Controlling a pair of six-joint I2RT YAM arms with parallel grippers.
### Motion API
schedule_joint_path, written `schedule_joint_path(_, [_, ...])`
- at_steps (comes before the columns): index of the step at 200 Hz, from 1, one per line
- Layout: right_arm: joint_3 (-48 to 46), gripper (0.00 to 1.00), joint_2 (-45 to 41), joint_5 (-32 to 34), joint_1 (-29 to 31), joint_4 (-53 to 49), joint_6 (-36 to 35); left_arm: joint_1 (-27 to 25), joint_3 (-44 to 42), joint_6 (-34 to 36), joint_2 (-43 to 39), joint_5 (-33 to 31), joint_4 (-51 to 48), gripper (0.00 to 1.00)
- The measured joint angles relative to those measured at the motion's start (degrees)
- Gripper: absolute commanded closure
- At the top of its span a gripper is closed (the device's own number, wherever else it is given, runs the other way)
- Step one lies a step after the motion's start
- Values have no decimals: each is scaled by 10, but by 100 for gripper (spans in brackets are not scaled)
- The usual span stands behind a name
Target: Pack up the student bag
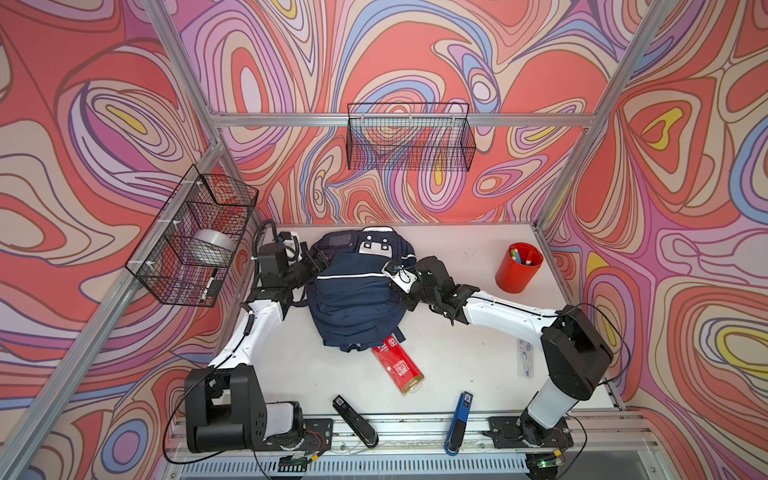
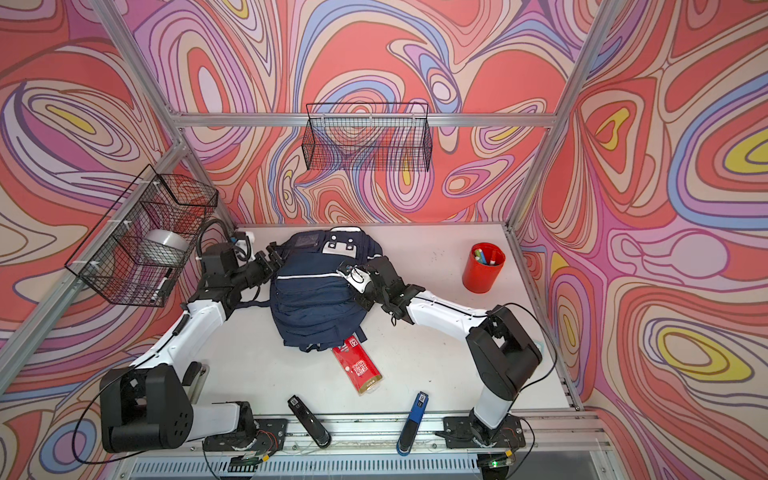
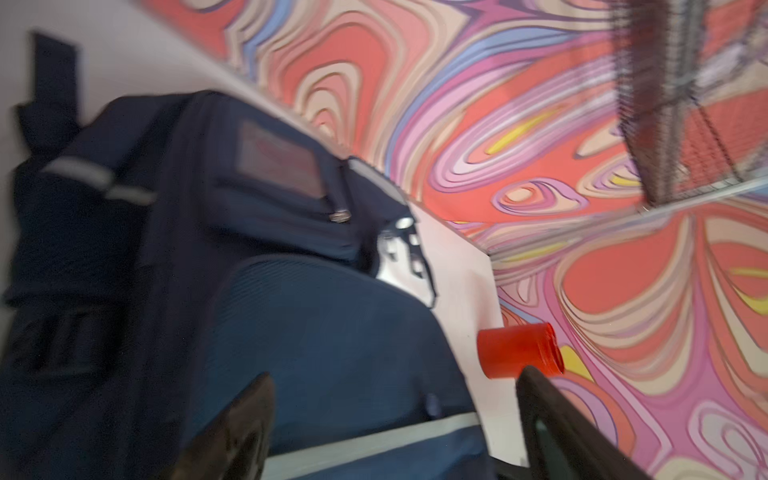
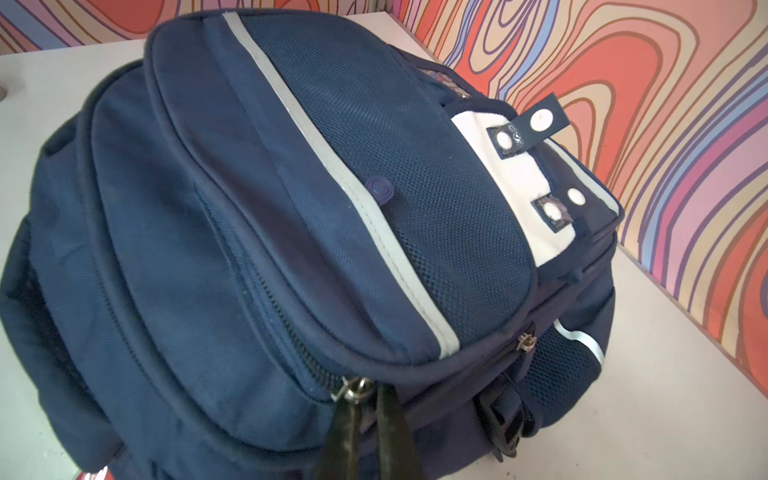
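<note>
One student bag point(image 1: 357, 291) lies at middle of table point(image 1: 457, 353), toward its far edge, near end overlapping a red packet point(image 1: 399, 368). On left gripper point(image 3: 395, 374), jaws stand wide apart beside bag fabric. On right gripper point(image 4: 368, 392), jaws nearly closed, pinching a zipper pull point(image 4: 353, 384) on its flank.

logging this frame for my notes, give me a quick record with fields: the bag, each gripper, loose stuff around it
bag: student bag lying flat, centre of the workspace
left gripper: open, at the bag's upper left side
right gripper: shut, tips pinching a zipper pull on the bag's right side
red packet: far end tucked under the bag's bottom edge
staplers: black stapler and blue stapler along the front edge, apart
red cup: upright, far right, markers inside
</note>
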Motion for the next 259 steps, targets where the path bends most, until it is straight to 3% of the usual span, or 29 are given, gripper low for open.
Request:
schedule_joint_path(6, [0, 100, 0, 0, -1, -1, -3, 9, -23, -22, 7, -5, 7, 48])
schedule_joint_path(33, [0, 100, 1, 5, -3, -3, -16, 12, -45, -68, 53, -17, 14, 51])
schedule_joint_path(47, [0, 100, 1, 7, -3, -4, -23, 12, -45, -80, 65, -17, 32, 63])
schedule_joint_path(67, [3, 100, 2, 10, -3, -13, -29, 13, -45, -98, 82, -16, 66, 100])
schedule_joint_path(90, [33, 100, 9, 13, -3, -54, -25, 13, -45, -104, 88, -12, 76, 100])
schedule_joint_path(116, [79, 100, 10, 31, 1, -128, 31, 8, -50, -107, 67, -26, 64, 100])
schedule_joint_path(175, [218, 100, 41, 75, 31, -341, 202, -46, -59, -106, -35, -161, -17, 100])
schedule_joint_path(259, [277, 100, 55, 71, 41, -428, 309, -76, -53, -93, -39, -239, -43, 100])
